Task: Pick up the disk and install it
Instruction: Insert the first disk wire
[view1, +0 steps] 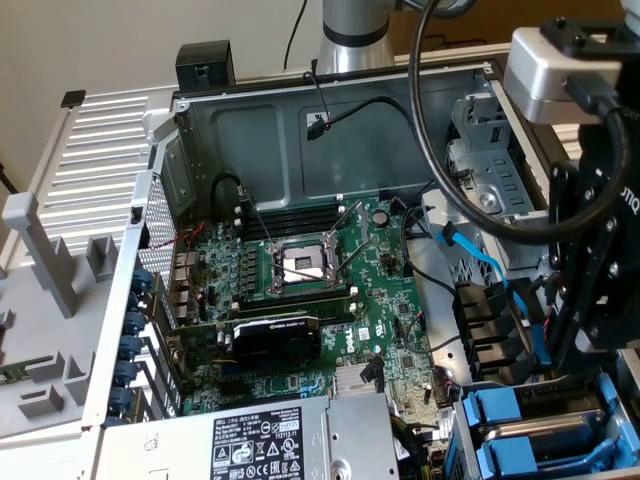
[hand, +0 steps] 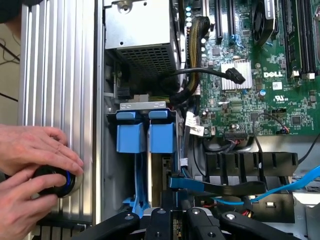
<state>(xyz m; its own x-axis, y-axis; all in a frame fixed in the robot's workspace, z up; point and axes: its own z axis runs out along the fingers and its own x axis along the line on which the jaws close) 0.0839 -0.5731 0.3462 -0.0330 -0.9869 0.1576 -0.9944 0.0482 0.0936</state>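
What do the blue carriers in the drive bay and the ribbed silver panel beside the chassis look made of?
Blue carriers: probably moulded plastic, matte, bright colour, rounded corners. Ribbed panel: apparently metal, satin silver sheen along its ribs; possibly painted.

Soft white light is cast evenly from above, and few hard shadows are thrown. In the wrist view the ribbed metal panel, well to one side of the fingers, is washed pale. A small heat sink on the board beyond them is glared white. The disk, held in a person's hands, is shaded. In the exterior view the wall is rendered bright and pale.
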